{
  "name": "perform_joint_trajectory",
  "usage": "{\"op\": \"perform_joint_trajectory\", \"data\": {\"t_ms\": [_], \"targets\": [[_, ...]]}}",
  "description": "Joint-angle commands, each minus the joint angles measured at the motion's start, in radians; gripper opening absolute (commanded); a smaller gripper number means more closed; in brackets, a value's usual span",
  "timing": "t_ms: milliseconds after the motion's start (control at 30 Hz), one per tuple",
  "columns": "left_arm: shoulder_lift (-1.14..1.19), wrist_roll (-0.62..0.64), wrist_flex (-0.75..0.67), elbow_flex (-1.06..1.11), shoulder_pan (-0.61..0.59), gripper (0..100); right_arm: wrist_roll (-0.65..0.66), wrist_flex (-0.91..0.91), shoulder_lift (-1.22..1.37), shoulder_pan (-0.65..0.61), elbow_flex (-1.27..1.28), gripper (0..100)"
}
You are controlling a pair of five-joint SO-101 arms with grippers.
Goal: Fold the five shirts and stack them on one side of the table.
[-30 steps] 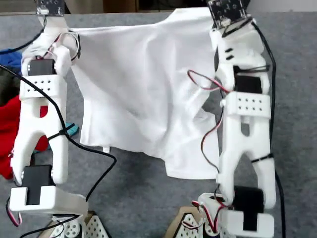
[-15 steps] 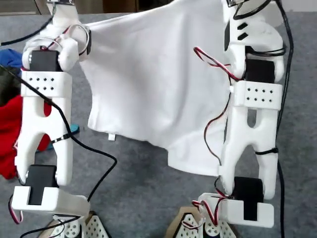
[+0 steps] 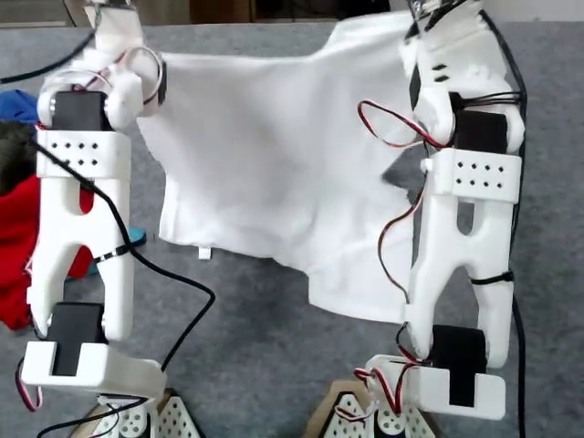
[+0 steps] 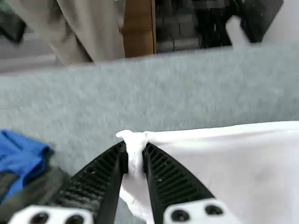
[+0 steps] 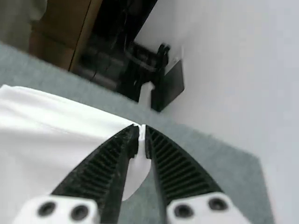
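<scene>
Clearly we are early: our left pincer (image 4: pixel 134 161) pinches one far corner of the white shirt (image 3: pixel 274 173) and our right pincer (image 5: pixel 141 140) pinches the other. The shirt is unfolded, its near hem on the grey tabletop (image 3: pixel 255 365). A red garment (image 3: pixel 14 237) and a blue garment (image 3: pixel 16 102) wait crumpled at the left.

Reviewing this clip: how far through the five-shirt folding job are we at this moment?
Nothing looks folded yet. In hand: the white shirt is spread over the table, its far corners pinched by the left end effector and the right end effector. Left: folding it, then the red garment and blue garment heaped at the table's edge, and stacking.
</scene>
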Motion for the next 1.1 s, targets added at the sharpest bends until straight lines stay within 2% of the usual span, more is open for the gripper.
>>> {"op": "perform_joint_trajectory", "data": {"t_ms": [0, 133, 267, 433, 533, 800, 1067], "targets": [[-0.007, -0.006, -0.005, 0.074, 0.003, 2, 0.014, 0.129, -0.065, 0.022, -0.01, 0.5], [-0.015, -0.043, 0.003, 0.187, 0.005, 2, 0.087, 0.267, -0.11, 0.021, 0.007, 0.5], [-0.035, -0.115, 0.028, 0.284, 0.029, 2, 0.101, 0.276, -0.226, 0.025, 0.07, 0.5], [-0.133, -0.107, 0.006, 0.287, 0.041, 2, 0.077, 0.146, -0.366, 0.062, 0.124, 0.5], [-0.203, -0.041, -0.049, 0.256, 0.032, 2, 0.005, 0.074, -0.429, 0.097, 0.101, 0.5], [-0.529, 0.002, -0.038, 0.222, 0.032, 2, -0.012, 0.144, -0.644, 0.131, -0.042, 0.5], [-0.863, -0.003, 0.126, 0.221, 0.04, 2, -0.012, 0.184, -0.877, 0.131, -0.124, 0.5]]}}
